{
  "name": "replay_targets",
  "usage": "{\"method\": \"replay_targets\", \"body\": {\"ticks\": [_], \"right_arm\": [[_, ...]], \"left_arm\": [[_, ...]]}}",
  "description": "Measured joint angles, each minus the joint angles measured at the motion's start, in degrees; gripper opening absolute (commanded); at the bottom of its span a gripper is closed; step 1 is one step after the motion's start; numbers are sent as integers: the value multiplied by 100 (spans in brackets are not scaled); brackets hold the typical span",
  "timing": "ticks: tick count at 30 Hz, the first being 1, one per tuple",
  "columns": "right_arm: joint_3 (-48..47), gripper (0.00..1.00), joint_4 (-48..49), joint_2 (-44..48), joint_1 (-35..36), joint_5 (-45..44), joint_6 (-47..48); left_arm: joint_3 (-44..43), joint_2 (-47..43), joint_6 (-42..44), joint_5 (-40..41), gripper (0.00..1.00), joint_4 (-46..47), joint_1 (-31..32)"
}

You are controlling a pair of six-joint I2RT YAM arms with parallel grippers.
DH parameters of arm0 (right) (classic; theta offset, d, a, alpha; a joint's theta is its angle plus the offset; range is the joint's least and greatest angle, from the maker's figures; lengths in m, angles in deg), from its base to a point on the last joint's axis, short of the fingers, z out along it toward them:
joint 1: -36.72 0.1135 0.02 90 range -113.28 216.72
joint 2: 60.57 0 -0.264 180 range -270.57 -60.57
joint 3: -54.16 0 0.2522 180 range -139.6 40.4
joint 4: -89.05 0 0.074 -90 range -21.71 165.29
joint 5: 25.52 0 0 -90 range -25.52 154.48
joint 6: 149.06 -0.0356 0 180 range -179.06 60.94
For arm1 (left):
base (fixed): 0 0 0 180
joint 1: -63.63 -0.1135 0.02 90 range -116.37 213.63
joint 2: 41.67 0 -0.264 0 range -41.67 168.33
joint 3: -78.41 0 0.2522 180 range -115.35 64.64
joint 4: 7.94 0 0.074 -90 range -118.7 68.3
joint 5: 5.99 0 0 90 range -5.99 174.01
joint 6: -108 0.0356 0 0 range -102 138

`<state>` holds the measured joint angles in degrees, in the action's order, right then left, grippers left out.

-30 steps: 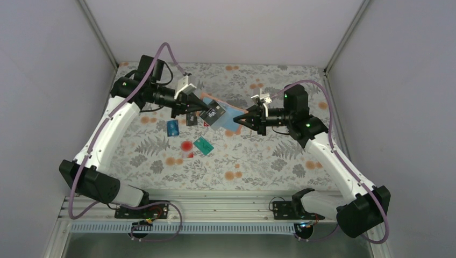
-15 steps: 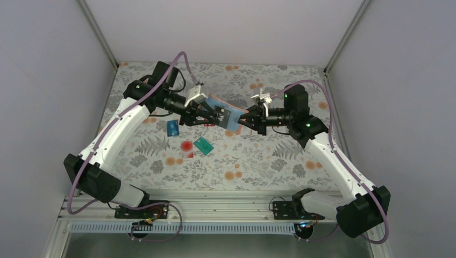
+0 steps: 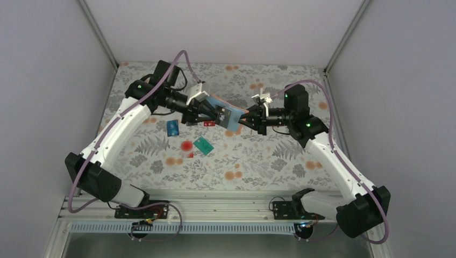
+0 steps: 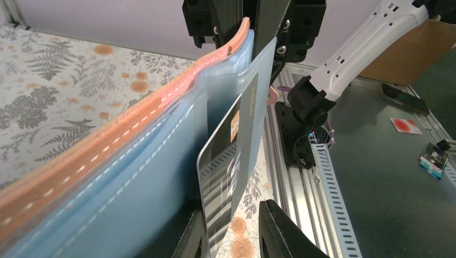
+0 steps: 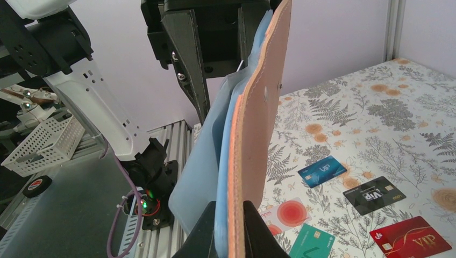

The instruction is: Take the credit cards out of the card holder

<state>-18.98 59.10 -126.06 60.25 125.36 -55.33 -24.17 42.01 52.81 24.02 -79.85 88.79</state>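
Since a second ago my left arm has swung right, in toward the card holder [image 5: 258,118]. The holder then showed more of its blue face to the overhead camera and now looks narrower. My right arm and the loose cards have not moved. The holder hangs in the air above the middle of the bench [image 3: 269,161], a little toward the far side, between my two arms. My right pincer [image 5: 228,215] is clamped on its peach cover from the right. My left pincer [image 4: 233,215] stands with its jaws apart on either side of a dark credit card [image 4: 226,161] that sticks out of a clear blue sleeve, with a gap showing at the right finger. Out on the bench, left of centre, lies the blue credit card [image 5: 322,171]. The teal card [image 5: 312,241] lies nearer and to its right, and the pale card with a red dot [image 5: 285,212] is just beside the teal one. The black card [image 5: 375,194] and the red card [image 5: 410,242] lie below my left pincer. The bench wears a grey cloth printed with ferns and orange flowers. Pale lilac walls [image 3: 215,32] close the left, right and far sides, with metal posts [image 3: 99,35] at the far corners. A ribbed aluminium rail [image 3: 215,207] at the near edge carries both arm bases.
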Motion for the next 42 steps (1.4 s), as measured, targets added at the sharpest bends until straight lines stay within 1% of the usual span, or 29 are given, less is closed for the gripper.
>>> {"method": "replay_targets", "body": {"ticks": [4,5,8,14,16,19,23,25,29,31,32,35,38,40,42], "right_arm": [[0,4,-2,0,-2,0,0],[0,4,-2,0,-4,0,0],[0,4,-7,0,-9,0,0],[0,4,-7,2,-35,-33,-4],[0,4,-4,33,-66,-177,-55],[0,4,11,129,-190,-546,-190],[15,4,68,170,-592,-1054,-505],[72,4,131,162,-857,-1207,-678],[188,4,179,85,-1172,-1394,-890],[227,4,175,50,-1200,-1438,-953],[236,4,175,37,-1200,-1443,-975],[238,4,177,31,-1207,-1440,-979],[238,4,173,31,-1222,-1436,-975],[238,4,175,31,-1226,-1423,-973],[238,4,175,26,-1231,-1399,-970]], "left_arm": [[24,42,-105,9,25,195,92],[24,63,-114,7,23,216,111],[24,120,-111,-22,3,232,138],[17,142,-79,-107,2,153,105],[17,129,-118,-103,2,157,17],[17,90,-125,-94,3,153,-507],[20,55,-116,-50,2,118,-1360],[70,33,-155,-44,2,160,-1635],[455,92,-573,42,2,463,-1989],[535,431,-835,177,2,570,-2037],[503,763,-960,247,2,603,-2046],[186,2124,-1257,527,2,643,-2055],[13,3171,-1486,826,2,647,-2059],[-2,3571,-1631,1016,2,608,-2074],[-37,3729,-1744,1145,2,553,-2079]]}}
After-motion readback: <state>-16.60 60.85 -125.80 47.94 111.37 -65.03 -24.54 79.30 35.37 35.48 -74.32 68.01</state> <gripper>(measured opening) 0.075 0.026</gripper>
